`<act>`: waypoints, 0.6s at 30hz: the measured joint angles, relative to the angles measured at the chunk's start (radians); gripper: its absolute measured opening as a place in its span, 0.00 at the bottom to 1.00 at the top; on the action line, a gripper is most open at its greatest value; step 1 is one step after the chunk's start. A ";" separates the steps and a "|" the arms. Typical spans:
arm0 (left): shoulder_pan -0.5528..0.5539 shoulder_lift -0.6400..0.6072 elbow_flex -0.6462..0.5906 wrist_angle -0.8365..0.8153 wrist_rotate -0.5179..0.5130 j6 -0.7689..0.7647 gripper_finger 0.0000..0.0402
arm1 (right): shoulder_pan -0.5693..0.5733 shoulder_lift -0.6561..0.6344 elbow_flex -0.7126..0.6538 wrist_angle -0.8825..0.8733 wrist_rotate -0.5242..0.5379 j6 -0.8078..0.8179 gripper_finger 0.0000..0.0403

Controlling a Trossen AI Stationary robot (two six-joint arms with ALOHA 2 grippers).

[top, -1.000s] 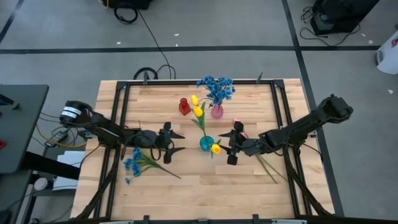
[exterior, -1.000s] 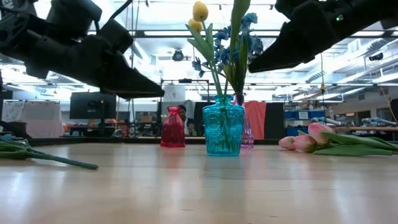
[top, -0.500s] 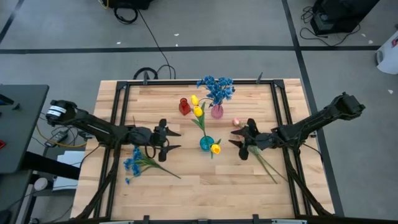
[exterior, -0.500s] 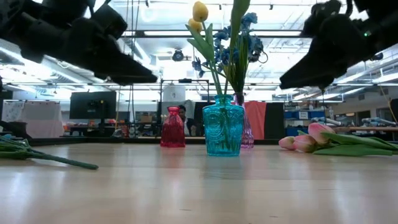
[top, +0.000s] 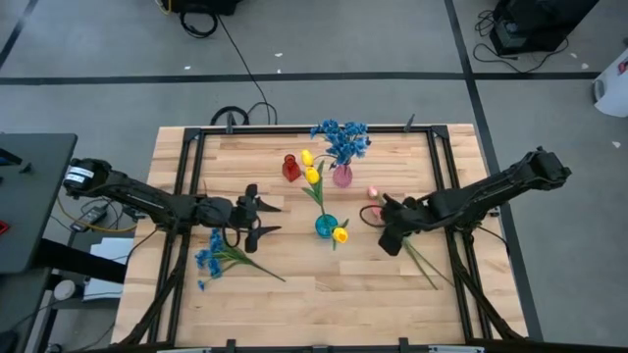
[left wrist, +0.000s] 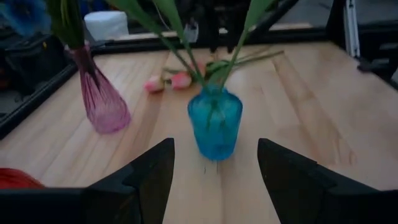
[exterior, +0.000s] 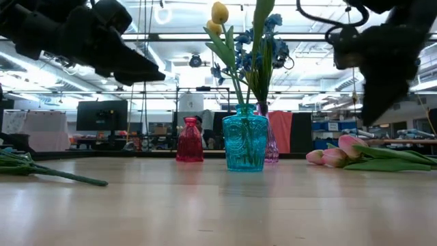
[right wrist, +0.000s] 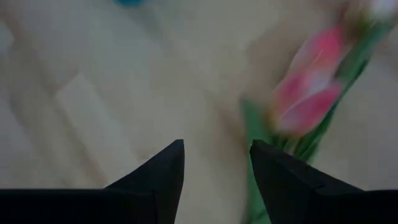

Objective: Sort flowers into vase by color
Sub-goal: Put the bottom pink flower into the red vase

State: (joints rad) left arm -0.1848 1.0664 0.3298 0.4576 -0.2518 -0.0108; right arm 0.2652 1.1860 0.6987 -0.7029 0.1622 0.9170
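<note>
My left gripper is open and empty, hovering left of the blue vase, which it faces in the left wrist view. The vase holds yellow tulips, one bud drooping over its rim. My right gripper is open and empty, tipped downward above the pink tulips, which lie flat on the table. A pink vase holds blue sprigs. A red vase stands empty. More blue sprigs lie on the table near the left front.
The three vases stand close together in the table's far middle. A black frame runs along the table's sides. Bare wood lies across the table's near half.
My right gripper has drawn away from the blue vase toward the table's right edge and tipped its fingers downward over the pink tulips. My left gripper has backed a little toward the table's left edge. The flowers and vases have stayed put.
</note>
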 joint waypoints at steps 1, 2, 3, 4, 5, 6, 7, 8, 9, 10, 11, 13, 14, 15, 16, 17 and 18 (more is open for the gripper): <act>0.000 -0.003 -0.001 -0.013 -0.005 0.002 0.59 | 0.004 0.011 0.010 -0.016 -0.037 0.029 0.49; 0.000 -0.003 -0.002 -0.014 -0.009 0.004 0.59 | 0.008 0.023 0.015 -0.034 -0.073 0.057 0.49; 0.000 -0.001 -0.002 -0.008 -0.010 0.004 0.59 | 0.011 0.033 0.016 -0.062 -0.109 0.078 0.49; 0.000 -0.002 -0.002 -0.007 -0.012 0.008 0.59 | 0.013 0.045 0.016 -0.084 -0.141 0.091 0.49; 0.000 -0.002 -0.002 -0.006 -0.012 0.013 0.59 | 0.016 0.058 0.015 -0.094 -0.165 0.100 0.49; 0.000 -0.002 -0.002 -0.004 -0.012 0.026 0.59 | 0.017 0.072 0.015 -0.112 -0.189 0.106 0.48; 0.000 -0.002 -0.002 -0.005 -0.012 0.031 0.59 | 0.017 0.085 0.015 -0.142 -0.219 0.112 0.48; 0.000 -0.002 -0.002 -0.006 -0.012 0.034 0.59 | 0.017 0.098 0.015 -0.169 -0.247 0.113 0.47; 0.000 -0.002 -0.002 -0.007 -0.012 0.034 0.59 | 0.017 0.110 0.014 -0.181 -0.269 0.114 0.46; 0.000 -0.002 -0.002 -0.009 -0.012 0.034 0.59 | 0.017 0.123 0.014 -0.189 -0.285 0.114 0.44; 0.000 -0.002 -0.002 -0.010 -0.012 0.035 0.59 | 0.017 0.133 0.014 -0.202 -0.293 0.113 0.43; 0.000 -0.002 -0.002 -0.020 -0.012 0.035 0.59 | 0.017 0.152 0.014 -0.215 -0.306 0.112 0.39; 0.000 -0.001 -0.002 -0.026 -0.012 0.035 0.59 | 0.016 0.159 0.014 -0.219 -0.316 0.112 0.37; 0.000 -0.002 -0.002 -0.032 -0.012 0.034 0.59 | 0.015 0.166 0.014 -0.227 -0.326 0.111 0.36; 0.000 -0.001 -0.002 -0.038 -0.012 0.034 0.59 | 0.014 0.170 0.014 -0.235 -0.336 0.110 0.34; 0.000 -0.001 -0.002 -0.041 -0.012 0.034 0.59 | 0.014 0.172 0.014 -0.241 -0.340 0.108 0.32; 0.000 -0.001 -0.002 -0.044 -0.012 0.034 0.59 | 0.014 0.172 0.013 -0.245 -0.339 0.107 0.31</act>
State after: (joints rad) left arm -0.1852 1.0653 0.3283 0.4133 -0.2634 0.0231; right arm 0.2790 1.3576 0.7121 -0.9476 -0.1764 1.0239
